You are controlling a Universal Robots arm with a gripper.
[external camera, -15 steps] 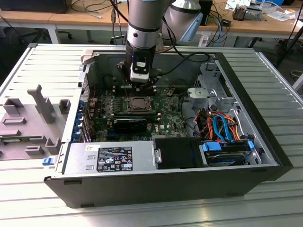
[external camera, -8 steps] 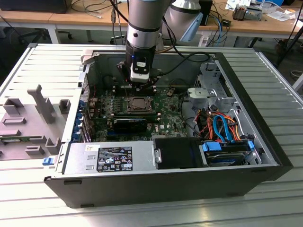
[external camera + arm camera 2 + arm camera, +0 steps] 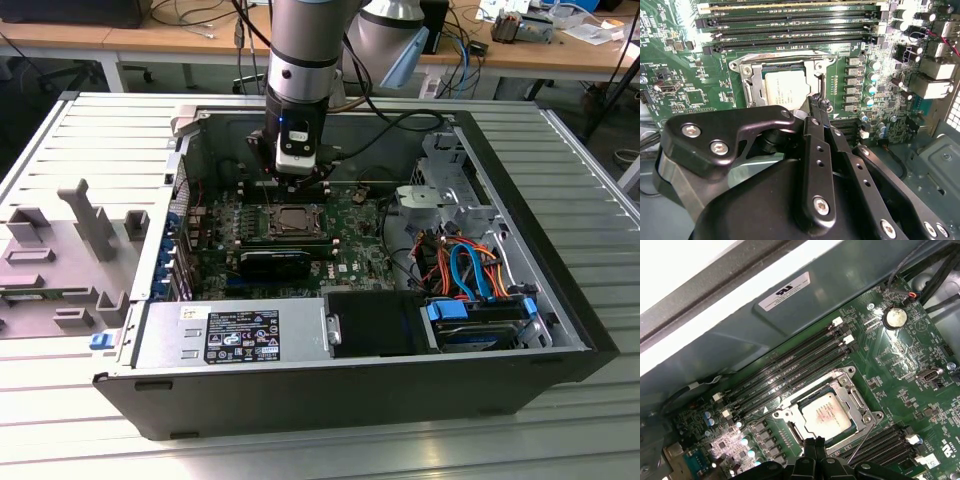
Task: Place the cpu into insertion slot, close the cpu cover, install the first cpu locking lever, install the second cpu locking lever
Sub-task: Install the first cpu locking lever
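The cpu [image 3: 827,412] sat under the closed cpu cover [image 3: 847,390]. My fingers [image 3: 810,450], pinched narrow at the cover's edge, risked slipping off the locking lever [image 3: 862,440] and gouging the green board [image 3: 900,355].

Just beyond the jaws: cpu [image 3: 829,413] in insertion slot [image 3: 807,401], cpu cover [image 3: 862,402] flat around it; memory slots [image 3: 790,367] farther off.

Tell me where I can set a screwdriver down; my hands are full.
Bare table lies at the exterior view's right of the case and along its front, toward the camera. Crowded: the grey fixture on the exterior view's left, the cables inside, and the board, where the gripper hangs by the cpu.
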